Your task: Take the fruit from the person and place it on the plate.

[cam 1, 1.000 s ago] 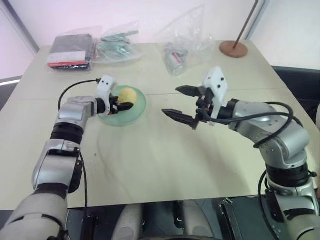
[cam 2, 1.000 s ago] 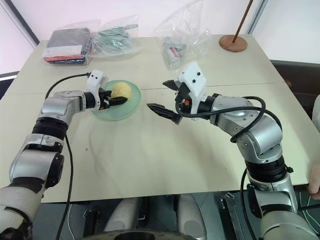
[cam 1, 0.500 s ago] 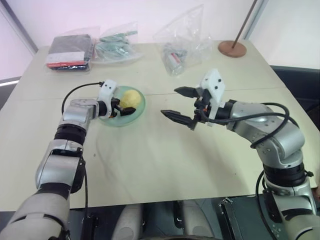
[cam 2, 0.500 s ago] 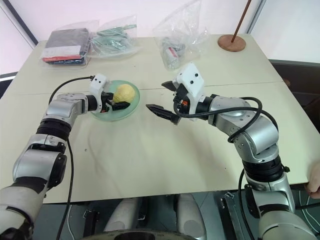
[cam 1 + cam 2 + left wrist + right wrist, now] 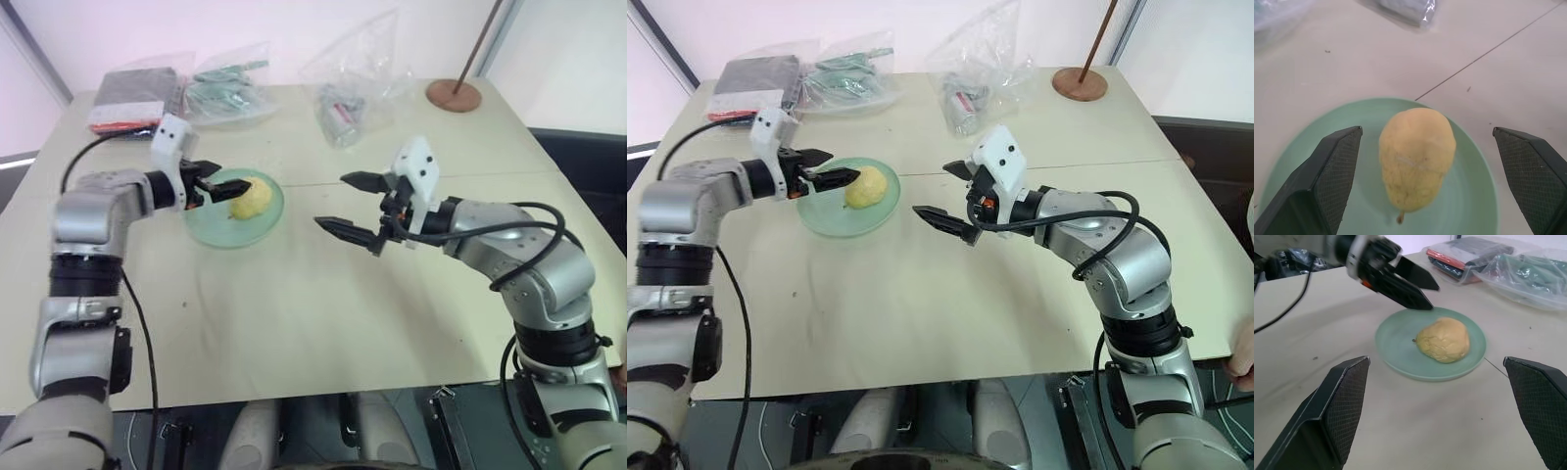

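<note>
The pale yellow fruit (image 5: 253, 196) lies on the mint-green plate (image 5: 211, 223), left of the table's middle, with nothing touching it. My left gripper (image 5: 220, 179) is moving well above the plate's left rim, pointing at the fruit, open and empty. The left wrist view looks down on the fruit (image 5: 1417, 156) lying between the spread fingers (image 5: 1334, 166). To the right of the plate my right gripper (image 5: 331, 199) is open and empty, pointing left toward it. At the far right edge, below the table, a bit of the person's hand (image 5: 1244, 357) shows.
Along the table's back edge lie a bag of dark flat items (image 5: 137, 98), a bag of green things (image 5: 230, 83) and a crumpled clear bag (image 5: 353, 98). A brown round wooden base (image 5: 454, 95) with a thin rod stands at the back right.
My left gripper has opened and let go of the fruit, then risen and drawn back to the left. The fruit stays on the plate. The right arm has not moved.
</note>
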Tool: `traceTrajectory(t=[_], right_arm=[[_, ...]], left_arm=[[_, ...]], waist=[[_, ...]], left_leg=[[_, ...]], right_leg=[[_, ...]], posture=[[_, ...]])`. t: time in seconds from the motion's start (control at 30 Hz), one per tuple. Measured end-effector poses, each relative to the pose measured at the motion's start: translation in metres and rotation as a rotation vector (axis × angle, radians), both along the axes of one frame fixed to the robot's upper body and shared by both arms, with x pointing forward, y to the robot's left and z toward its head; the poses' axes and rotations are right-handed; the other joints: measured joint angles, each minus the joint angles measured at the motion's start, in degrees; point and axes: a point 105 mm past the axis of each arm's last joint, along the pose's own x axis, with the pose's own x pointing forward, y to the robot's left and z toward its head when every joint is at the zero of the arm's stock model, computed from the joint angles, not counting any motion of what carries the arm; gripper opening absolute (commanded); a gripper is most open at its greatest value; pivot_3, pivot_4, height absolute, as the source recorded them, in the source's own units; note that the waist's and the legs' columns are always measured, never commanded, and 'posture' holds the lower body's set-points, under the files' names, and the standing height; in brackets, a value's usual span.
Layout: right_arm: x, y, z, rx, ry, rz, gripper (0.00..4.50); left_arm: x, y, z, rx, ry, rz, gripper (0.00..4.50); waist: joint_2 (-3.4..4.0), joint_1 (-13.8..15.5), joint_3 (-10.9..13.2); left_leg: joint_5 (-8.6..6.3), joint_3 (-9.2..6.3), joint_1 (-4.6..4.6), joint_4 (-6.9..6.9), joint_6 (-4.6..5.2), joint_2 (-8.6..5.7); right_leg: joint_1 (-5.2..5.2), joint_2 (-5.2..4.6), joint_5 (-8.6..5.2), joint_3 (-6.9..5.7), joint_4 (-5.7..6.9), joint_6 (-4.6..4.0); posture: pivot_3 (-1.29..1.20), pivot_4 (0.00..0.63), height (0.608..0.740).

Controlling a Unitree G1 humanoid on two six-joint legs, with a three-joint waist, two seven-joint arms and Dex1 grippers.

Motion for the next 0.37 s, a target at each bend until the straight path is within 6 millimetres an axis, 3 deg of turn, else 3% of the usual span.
traceTrajectory(t=[0.17, 0.37], right_arm=[[-0.002, -0.002, 0.0, -0.012, 0.0, 0.016, 4.5], [-0.004, -0.007, 0.0, -0.034, 0.0, 0.027, 4.5]], left_arm=[[-0.047, 0.024, 0.007, 0.056, 0.054, -0.06, 4.48], [-0.08, 0.034, 0.003, 0.101, 0.09, -0.103, 4.48]], waist=[[0.01, -0.15, 0.01], [-0.01, 0.51, 0.0]], left_leg=[[0.0, 0.02, 0.02, -0.05, 0.0, 0.03], [0.0, 0.0, 0.03, 0.0, 0.0, 0.0]], right_leg=[[-0.01, 0.0, -0.01, 0.04, -0.01, -0.02], [0.08, -0.06, -0.02, -0.02, -0.07, -0.03]], posture=[[0.0, 0.15, 0.74], [0.0, 0.15, 0.74]])
